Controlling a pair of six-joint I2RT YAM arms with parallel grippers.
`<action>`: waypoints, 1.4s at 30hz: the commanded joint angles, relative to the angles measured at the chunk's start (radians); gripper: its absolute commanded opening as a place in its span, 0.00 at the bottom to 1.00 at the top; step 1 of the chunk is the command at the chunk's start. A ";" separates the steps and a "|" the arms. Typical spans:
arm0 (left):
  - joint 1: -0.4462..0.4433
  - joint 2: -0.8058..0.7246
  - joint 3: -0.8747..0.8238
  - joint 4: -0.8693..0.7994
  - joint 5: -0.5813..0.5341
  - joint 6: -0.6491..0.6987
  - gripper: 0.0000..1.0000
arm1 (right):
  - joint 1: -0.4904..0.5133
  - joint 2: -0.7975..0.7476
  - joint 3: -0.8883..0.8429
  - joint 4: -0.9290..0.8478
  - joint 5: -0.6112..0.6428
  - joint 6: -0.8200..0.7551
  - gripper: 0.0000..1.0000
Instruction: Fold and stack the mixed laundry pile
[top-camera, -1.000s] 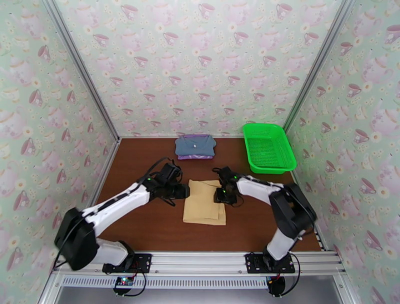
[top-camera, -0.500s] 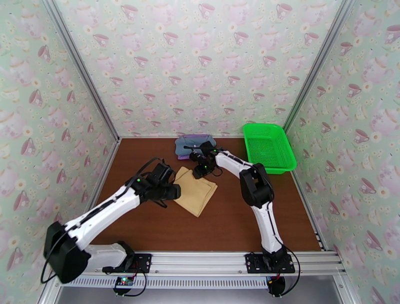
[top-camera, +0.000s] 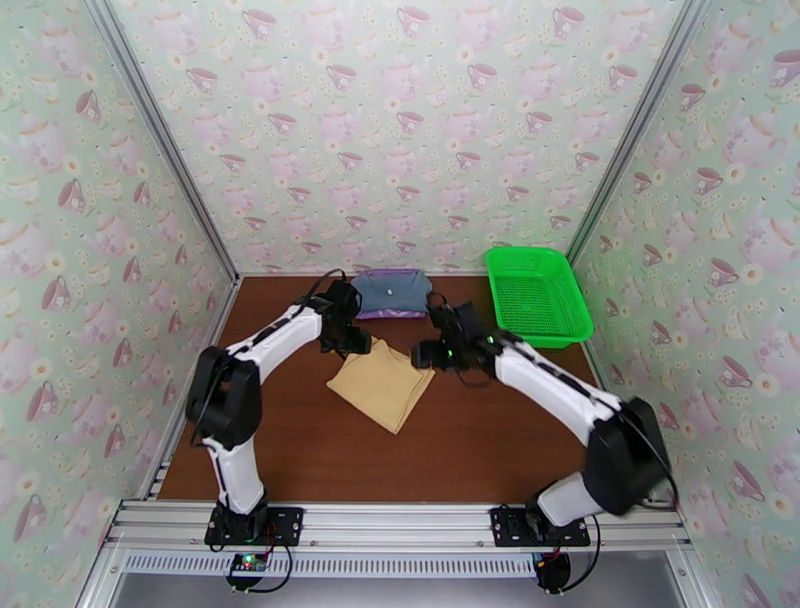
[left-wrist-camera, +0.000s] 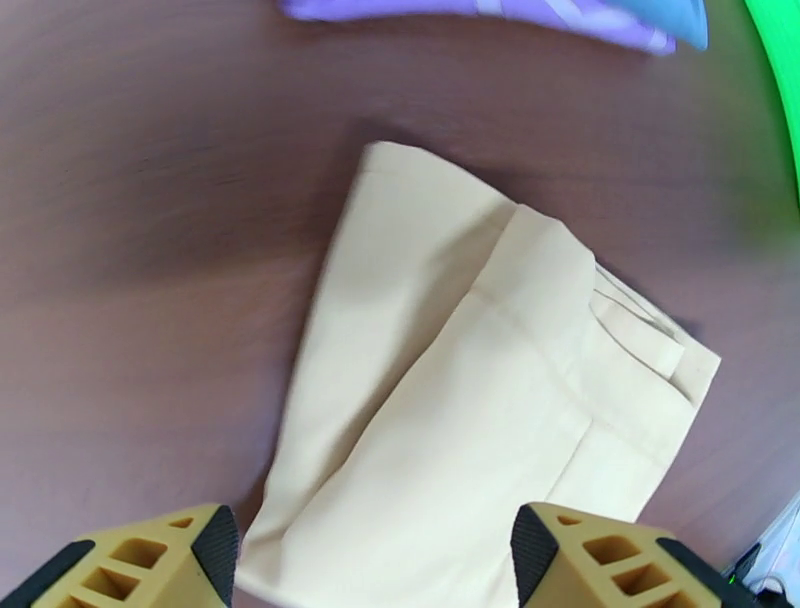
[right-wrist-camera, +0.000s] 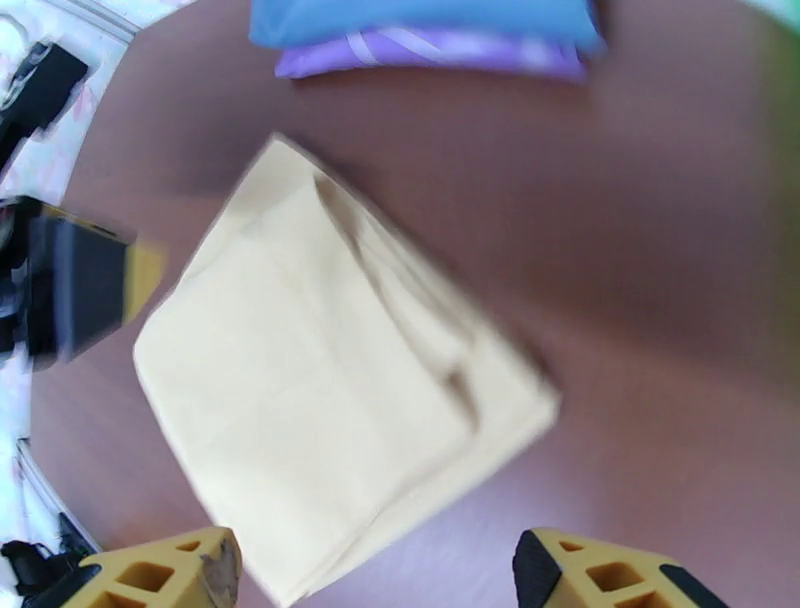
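**A:** From above, where is the laundry?

**B:** The tan garment (top-camera: 383, 385) lies folded in the middle of the desk (top-camera: 300, 440), turned cornerwise. Behind it, at the desk's far edge, the blue garment (top-camera: 392, 290) sits folded on the purple garment (top-camera: 385, 314), which shows just a strip at the front. The tan garment lies apart from that stack.

**A:** And the arms?

**B:** The left gripper (top-camera: 355, 343) is at the tan garment's far left edge. The right gripper (top-camera: 425, 354) is at its far right edge. From up here I cannot tell how the jaws stand. A green basket (top-camera: 497, 295) stands at the right rear, with bare desk between it and the stack.

**A:** What does the left wrist camera show?

**B:** The left gripper (left-wrist-camera: 372, 545) has its jaws wide apart with nothing clamped between them. The tan garment (left-wrist-camera: 470, 400) lies flat on the desk (left-wrist-camera: 150, 250) under it, with layered folds and a seam showing. At the top edge are the purple garment (left-wrist-camera: 400, 8) and a corner of the blue garment (left-wrist-camera: 670, 15). The basket (left-wrist-camera: 780, 80) is a green blur on the right.

**A:** And the right wrist?

**B:** The right gripper (right-wrist-camera: 375, 565) also has its jaws spread, holding nothing. The tan garment (right-wrist-camera: 320, 400) lies on the desk (right-wrist-camera: 650, 300), blurred, with one corner pointing at the stack. There the blue garment (right-wrist-camera: 420, 15) rests on the purple garment (right-wrist-camera: 430, 52), with bare desk between the stack and the tan garment.
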 joint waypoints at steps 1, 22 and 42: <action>-0.001 0.095 0.069 -0.081 0.098 0.097 0.78 | 0.097 0.015 -0.112 0.163 0.071 0.290 0.78; -0.043 0.143 -0.146 0.063 0.192 0.056 0.65 | 0.295 0.240 -0.176 0.316 0.274 0.641 0.83; -0.089 -0.151 -0.401 0.233 0.031 -0.155 0.00 | 0.293 0.208 -0.129 0.151 0.555 0.409 0.00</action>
